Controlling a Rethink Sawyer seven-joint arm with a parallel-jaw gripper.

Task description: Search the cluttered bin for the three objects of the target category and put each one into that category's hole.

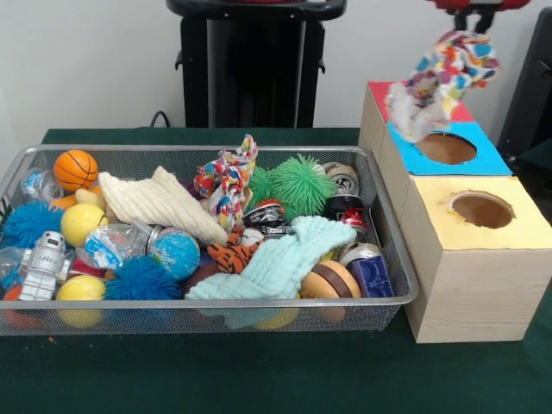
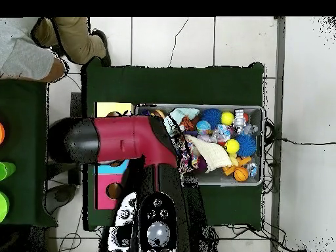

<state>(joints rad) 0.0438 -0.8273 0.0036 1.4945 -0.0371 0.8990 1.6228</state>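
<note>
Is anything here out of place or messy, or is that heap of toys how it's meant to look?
Nothing looks spilled or broken. The bin is just piled full, everything inside its rim. The one thing outside it is a crumpled plastic bag dangling from the end effector above the blue hole, seemingly on purpose.

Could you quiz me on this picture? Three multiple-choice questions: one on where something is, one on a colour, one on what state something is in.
1. Where is the plastic bag held by the gripper?
A. in the bin
B. above the blue-topped hole
C. on the floor

2. What colour surrounds the nearest hole?
A. yellow
B. green
C. black

3. The basketball is:
A. in a hole
B. being lifted
C. lying in the bin

Answers: B, the bag hangs over the blue top; A, that box top is yellow; C, it rests among the clutter.
</note>
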